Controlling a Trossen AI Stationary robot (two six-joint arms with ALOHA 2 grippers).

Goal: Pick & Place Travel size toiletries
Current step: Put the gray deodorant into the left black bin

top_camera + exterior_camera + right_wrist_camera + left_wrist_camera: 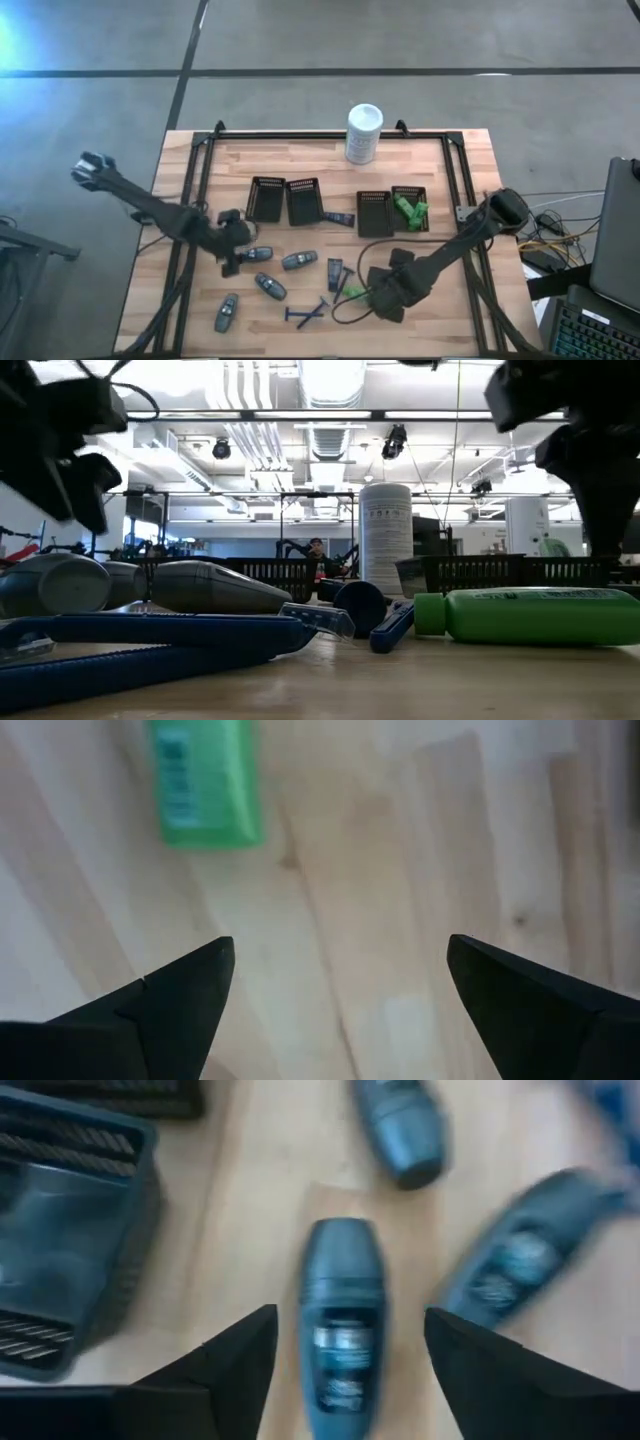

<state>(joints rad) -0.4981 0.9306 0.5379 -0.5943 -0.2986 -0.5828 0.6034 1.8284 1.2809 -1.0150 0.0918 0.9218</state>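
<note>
My left gripper [238,257] [350,1313] is open and low over the table. One finger stands on either side of a grey oval bottle [259,254] [343,1315] that lies flat; I see no touch. Other grey bottles [299,261] [270,286] [227,311] lie nearby. My right gripper [370,296] [340,942] is open above bare wood, with a bright green bottle [352,293] [205,785] [530,615] lying just ahead of its fingers. Dark blue razors [306,314] [336,272] [150,645] rest flat between the two arms.
Several black slotted trays [265,198] [303,200] [374,212] stand in a row across the table's middle; the rightmost tray [428,192] holds green bottles [410,210]. A white cylindrical container [364,133] [385,540] stands at the far edge. A black frame [330,134] runs along the table's rim.
</note>
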